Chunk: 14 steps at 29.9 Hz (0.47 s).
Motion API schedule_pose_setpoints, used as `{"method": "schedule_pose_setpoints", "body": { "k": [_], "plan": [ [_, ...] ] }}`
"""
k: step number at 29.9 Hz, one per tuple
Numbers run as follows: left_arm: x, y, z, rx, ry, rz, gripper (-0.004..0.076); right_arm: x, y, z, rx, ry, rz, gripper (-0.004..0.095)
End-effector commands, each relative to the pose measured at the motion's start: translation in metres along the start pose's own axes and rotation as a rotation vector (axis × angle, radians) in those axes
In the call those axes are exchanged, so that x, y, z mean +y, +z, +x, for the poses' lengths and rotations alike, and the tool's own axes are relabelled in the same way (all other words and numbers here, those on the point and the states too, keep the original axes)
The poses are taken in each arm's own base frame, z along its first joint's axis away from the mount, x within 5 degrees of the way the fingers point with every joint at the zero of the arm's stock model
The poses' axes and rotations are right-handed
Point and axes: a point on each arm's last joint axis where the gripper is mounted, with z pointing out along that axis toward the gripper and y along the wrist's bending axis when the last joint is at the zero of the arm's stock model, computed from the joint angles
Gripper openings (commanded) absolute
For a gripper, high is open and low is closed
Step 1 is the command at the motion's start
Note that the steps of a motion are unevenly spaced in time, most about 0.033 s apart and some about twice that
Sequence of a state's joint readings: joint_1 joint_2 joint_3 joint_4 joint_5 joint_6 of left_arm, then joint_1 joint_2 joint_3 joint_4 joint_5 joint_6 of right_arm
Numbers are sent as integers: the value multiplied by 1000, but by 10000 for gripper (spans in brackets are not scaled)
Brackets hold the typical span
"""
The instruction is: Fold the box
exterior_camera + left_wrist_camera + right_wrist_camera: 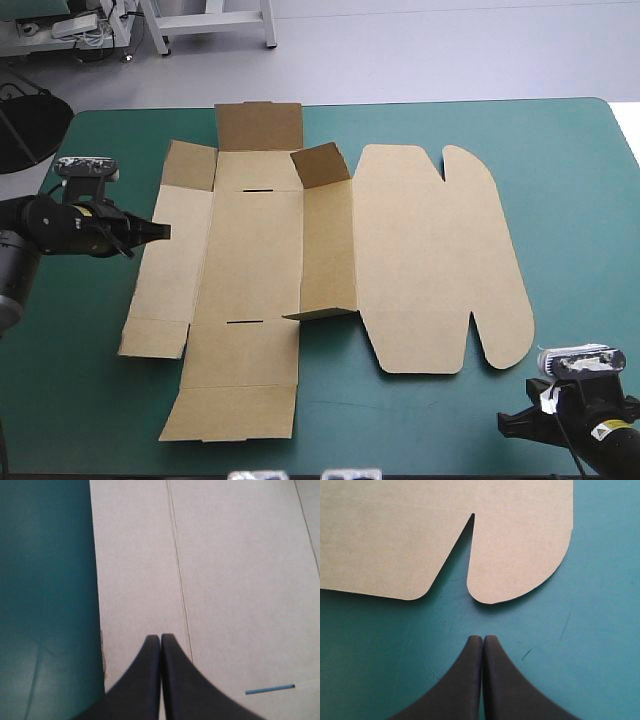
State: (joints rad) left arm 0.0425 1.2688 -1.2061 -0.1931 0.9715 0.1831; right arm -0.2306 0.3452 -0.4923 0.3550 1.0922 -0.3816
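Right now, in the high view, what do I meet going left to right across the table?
Left gripper, shut, tip over the box's left edge → box, a mostly flat sheet → right gripper, shut, near the table's front edge, just off the box.

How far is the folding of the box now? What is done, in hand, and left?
Done: little. The box lies mostly flat on the table; only one middle panel with its small flap looks partly raised. In hand: nothing is gripped. The left pincer, shut, is at the box's left panel; the right pincer, shut, is over the table near the lid's rounded tab. Left: raising and tucking the walls.
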Motion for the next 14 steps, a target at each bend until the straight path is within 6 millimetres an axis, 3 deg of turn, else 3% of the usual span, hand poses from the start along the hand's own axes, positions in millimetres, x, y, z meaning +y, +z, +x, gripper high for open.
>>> {"method": "schedule_pose_setpoints", "body": {
  "k": [1,10,14],
  "plan": [
    [24,-3,-19,-93,-96,66,-8,0,-4,-9,-62,-2,4,-13],
    [113,14,1,-38,-370,203,-8,0,-4,-9,-62,-3,6,-13],
    [132,26,12,26,-409,248,-8,0,-4,-9,-62,-3,6,-13]
  ]
}}
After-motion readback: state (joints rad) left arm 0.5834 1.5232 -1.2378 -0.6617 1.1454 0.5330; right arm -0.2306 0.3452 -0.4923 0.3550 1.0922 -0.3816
